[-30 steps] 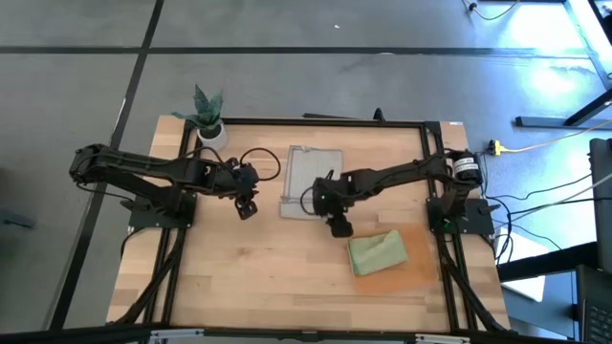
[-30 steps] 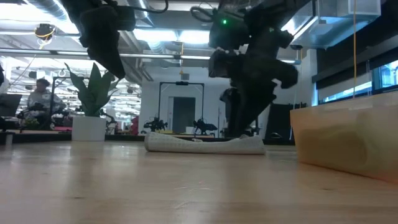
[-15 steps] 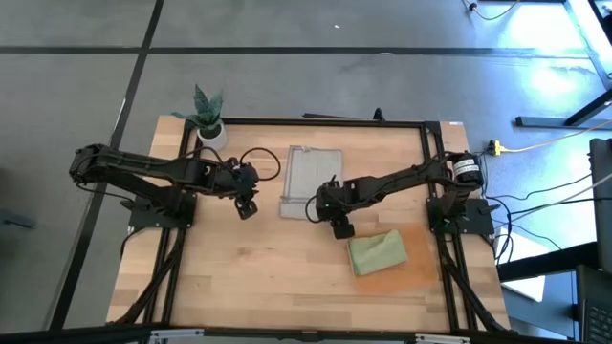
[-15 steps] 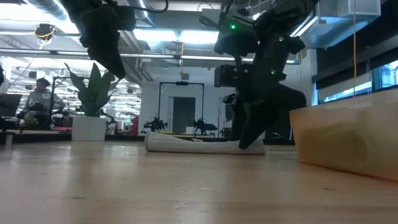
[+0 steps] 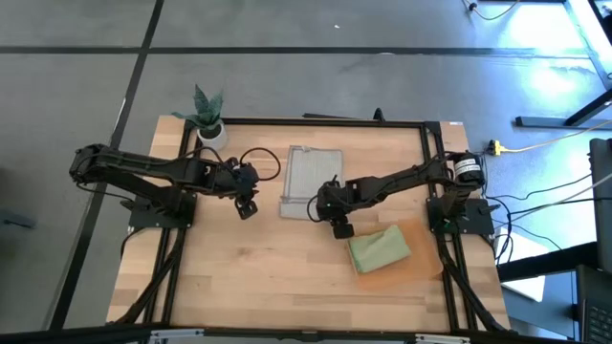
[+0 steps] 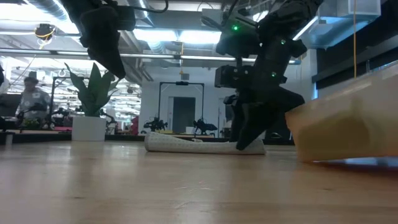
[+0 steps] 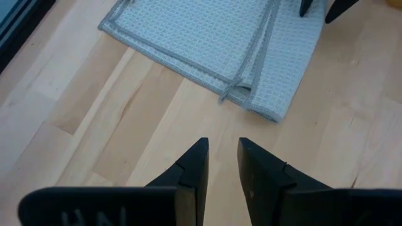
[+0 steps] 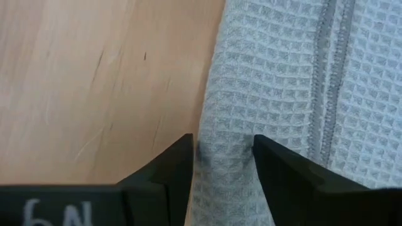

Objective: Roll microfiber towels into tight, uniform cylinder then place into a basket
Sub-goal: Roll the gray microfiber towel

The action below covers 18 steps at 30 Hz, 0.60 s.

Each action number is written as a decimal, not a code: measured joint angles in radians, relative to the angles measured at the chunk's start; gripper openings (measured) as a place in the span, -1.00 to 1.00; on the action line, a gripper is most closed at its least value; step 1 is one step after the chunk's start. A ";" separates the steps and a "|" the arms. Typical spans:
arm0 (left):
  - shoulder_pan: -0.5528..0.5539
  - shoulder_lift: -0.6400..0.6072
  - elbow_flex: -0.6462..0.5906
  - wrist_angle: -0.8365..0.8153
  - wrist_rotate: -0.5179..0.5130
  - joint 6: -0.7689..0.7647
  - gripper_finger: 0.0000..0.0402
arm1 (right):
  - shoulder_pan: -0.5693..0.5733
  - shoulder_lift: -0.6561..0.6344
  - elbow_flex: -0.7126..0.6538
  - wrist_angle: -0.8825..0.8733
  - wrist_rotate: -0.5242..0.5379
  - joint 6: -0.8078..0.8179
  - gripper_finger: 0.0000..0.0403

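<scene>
R gripper (image 8: 221, 166) is closing on the near edge of the grey towel (image 5: 311, 180), prob. to start a roll. Green towel (image 5: 379, 250) already sits in the basket (image 5: 421, 272). L gripper (image 7: 221, 164) hangs beside, fingers slightly apart, holding 0 things. Pale wood table (image 5: 258, 277); potted plant (image 5: 208, 113) at far corner.

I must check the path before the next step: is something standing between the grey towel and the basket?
The right pincer blocks it. The grey towel lies flat, the right pincer closing on its near edge. The pincer separates it from the basket, where the green towel already lies.
</scene>
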<state>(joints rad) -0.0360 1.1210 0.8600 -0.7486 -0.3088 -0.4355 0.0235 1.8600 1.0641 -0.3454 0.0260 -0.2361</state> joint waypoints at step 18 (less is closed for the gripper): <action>0.000 0.000 0.000 0.000 -0.021 0.000 -0.62 | 0.003 0.006 0.048 -0.031 -0.035 -0.012 -0.88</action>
<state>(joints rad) -0.0360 1.1210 0.8600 -0.7486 -0.3294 -0.4351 0.0261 1.8664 1.1122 -0.3761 -0.0091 -0.2481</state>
